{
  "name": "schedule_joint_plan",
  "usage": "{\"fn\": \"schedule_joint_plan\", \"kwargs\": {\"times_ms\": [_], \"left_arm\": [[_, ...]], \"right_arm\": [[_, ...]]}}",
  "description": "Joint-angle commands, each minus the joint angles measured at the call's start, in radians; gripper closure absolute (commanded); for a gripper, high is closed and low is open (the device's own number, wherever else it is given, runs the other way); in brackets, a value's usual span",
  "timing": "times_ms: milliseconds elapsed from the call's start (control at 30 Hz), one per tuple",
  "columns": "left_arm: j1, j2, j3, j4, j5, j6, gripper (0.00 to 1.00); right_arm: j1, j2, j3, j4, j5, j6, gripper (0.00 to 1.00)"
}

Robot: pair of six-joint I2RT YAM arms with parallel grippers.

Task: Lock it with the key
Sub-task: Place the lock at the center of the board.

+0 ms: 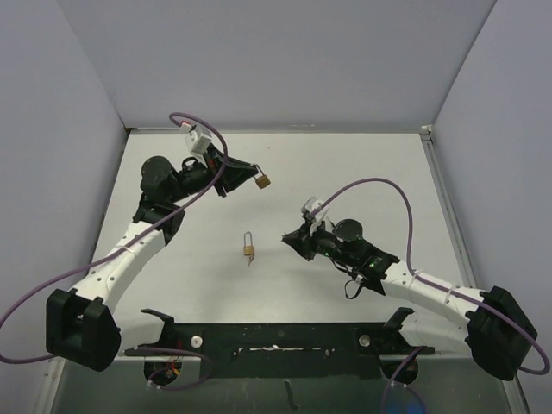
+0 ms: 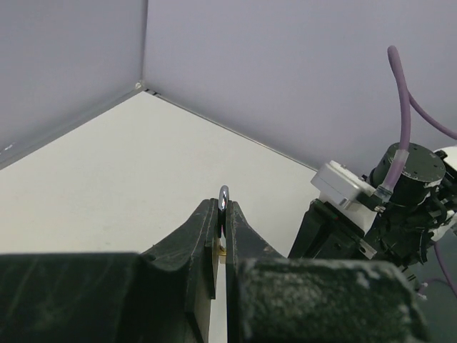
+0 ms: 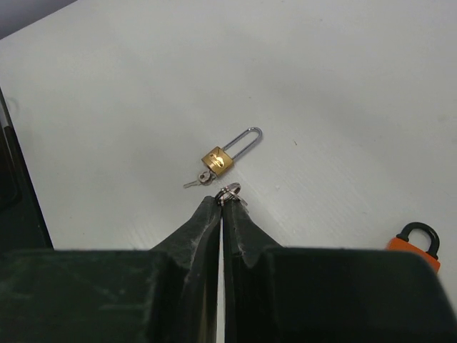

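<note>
Toward the far side at about 11 o'clock in the top view, the left hand is clamped on a small brass-coloured padlock. It is held clear of the white table, presumably so its keyhole can be reached. Near the centre a brass padlock with a long silver shackle lies flat. The right hand hangs near it at its 3 o'clock, fingers together.

From the left wrist, the two fingers press together, with a silver shackle poking out at 12 o'clock and a sliver of brass between them. This looks like an edge-on pinch meant to keep the body steady.

From the right wrist, the closed tips pinch a small silver key ring. The brass padlock with a long silver shackle lies at 12 o'clock of them, apart, with a small silver key at its base. Whether that key sits in the keyhole cannot be told. An orange padlock with a black shackle lies at 4 o'clock, partly cut off.
</note>
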Motion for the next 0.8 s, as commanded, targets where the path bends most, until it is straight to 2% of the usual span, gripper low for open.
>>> {"fn": "schedule_joint_plan", "kwargs": {"times_ms": [0, 300, 467, 633, 767], "left_arm": [[0.001, 0.053, 0.037, 0.048, 0.048, -0.025, 1.00], [-0.013, 0.274, -0.075, 0.031, 0.075, -0.028, 1.00], [-0.022, 0.407, -0.052, 0.002, 0.041, 0.002, 1.00], [-0.023, 0.562, -0.008, 0.030, 0.039, -0.005, 1.00], [-0.022, 0.666, 0.030, 0.051, 0.033, -0.005, 1.00]], "right_arm": [[0.006, -0.040, 0.016, 0.003, 0.076, -0.017, 1.00], [0.003, 0.056, 0.130, -0.082, 0.235, -0.039, 1.00], [-0.006, 0.181, 0.191, -0.065, 0.270, -0.020, 1.00], [-0.061, 0.308, 0.250, -0.057, 0.258, 0.017, 1.00], [-0.132, 0.377, 0.256, -0.020, 0.184, 0.062, 1.00]]}}
